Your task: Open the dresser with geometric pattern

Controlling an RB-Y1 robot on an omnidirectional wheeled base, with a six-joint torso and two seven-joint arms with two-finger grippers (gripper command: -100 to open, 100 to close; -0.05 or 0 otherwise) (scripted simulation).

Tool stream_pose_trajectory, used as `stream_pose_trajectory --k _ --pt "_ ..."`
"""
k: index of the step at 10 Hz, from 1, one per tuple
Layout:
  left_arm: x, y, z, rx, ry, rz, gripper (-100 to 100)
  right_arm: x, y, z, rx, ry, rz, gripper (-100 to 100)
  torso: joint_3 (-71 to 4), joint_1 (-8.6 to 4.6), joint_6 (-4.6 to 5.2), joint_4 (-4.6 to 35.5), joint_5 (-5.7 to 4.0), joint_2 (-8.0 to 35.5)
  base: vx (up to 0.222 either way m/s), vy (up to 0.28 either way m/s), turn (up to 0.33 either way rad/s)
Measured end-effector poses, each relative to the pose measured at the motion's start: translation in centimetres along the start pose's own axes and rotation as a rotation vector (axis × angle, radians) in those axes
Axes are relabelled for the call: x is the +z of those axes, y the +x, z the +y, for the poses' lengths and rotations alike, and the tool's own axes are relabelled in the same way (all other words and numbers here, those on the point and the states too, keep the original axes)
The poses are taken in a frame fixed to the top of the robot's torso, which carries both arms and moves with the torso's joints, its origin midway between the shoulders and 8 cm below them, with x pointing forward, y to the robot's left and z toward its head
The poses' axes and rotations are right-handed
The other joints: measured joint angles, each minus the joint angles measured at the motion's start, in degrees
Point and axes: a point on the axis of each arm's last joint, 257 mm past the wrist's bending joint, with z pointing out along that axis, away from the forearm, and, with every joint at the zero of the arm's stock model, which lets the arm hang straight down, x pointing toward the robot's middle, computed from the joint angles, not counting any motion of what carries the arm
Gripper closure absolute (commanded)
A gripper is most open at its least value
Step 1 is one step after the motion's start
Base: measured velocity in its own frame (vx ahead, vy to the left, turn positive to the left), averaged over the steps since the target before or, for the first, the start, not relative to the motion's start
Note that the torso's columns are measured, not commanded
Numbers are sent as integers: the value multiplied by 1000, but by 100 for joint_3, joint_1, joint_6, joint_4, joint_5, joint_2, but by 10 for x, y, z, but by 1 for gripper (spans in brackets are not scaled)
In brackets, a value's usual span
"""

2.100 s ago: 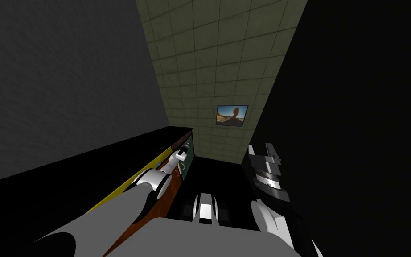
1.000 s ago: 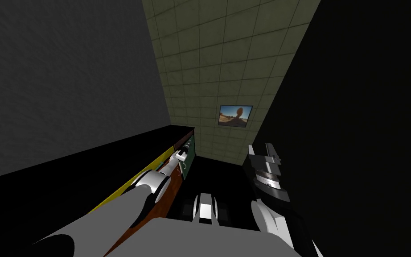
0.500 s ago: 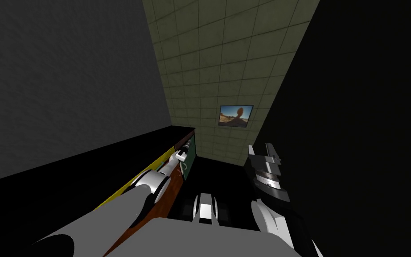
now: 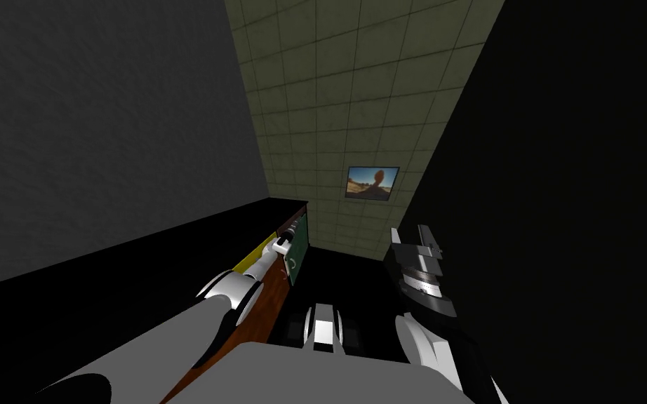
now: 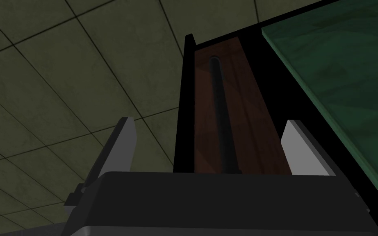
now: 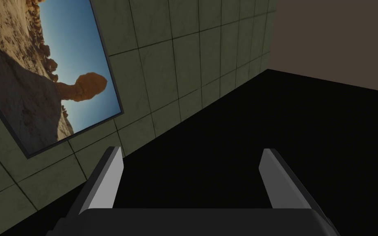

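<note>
**Dresser's green panel still shut, left gripper open around a drawer handle**

The dresser (image 4: pixel 267 312) stands along the wall on my left. It has a black top and a front of yellow, red-brown and green parts. Its green panel (image 4: pixel 299 247) lies flush with the front. This panel is shut, so I cannot tell what is inside.

The left gripper (image 4: pixel 285 245) is at the red-brown drawer front beside this panel. In the left wrist view its fingers are wide apart. A dark bar handle (image 5: pixel 221 119) on a red-brown strip (image 5: pixel 245 135) runs between them, and the fingers do not press its sides. The right gripper (image 4: pixel 411 235) is lifted on my right, well apart from the dresser. It is also wide open and holds nothing.

Compared with two seconds ago, the green panel has not moved. Less of the yellow part (image 4: pixel 252 261) shows beside the left arm, and the left elbow has moved lower. The right arm is where it was.
</note>
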Motion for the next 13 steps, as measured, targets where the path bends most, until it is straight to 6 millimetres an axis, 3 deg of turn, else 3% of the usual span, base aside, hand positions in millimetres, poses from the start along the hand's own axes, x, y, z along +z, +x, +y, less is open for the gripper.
stream_pose_trajectory --k 1,7,8,9,10,12,13 --pt "1 -3 1 1 -1 -3 -100 0 0 0 0 0 0 0 4 15 1 1 6 8 15 -35 -191" --pt "-27 -84 26 3 -26 -81 -100 0 0 0 0 0 0 0 12 12 3 4 6 20 19 -46 -123" --pt "-28 -90 29 0 -32 -87 -100 0 0 0 0 0 0 0 13 14 3 4 7 20 3 -10 4" --pt "-28 -90 29 0 -31 -87 100 0 0 0 0 0 0 0 13 17 3 4 8 21 -8 19 116" --pt "-24 -83 27 -2 -30 -82 100 0 0 0 0 0 0 0 13 22 1 4 9 21 -22 47 223" --pt "-10 -48 20 -3 -24 -48 100 0 0 0 0 0 0 0 37 9 -9 30 -5 58 -9 53 98" --pt "-10 -42 17 -1 -17 -41 100 0 0 0 0 0 0 0 39 6 -17 26 -3 60 -23 49 207"
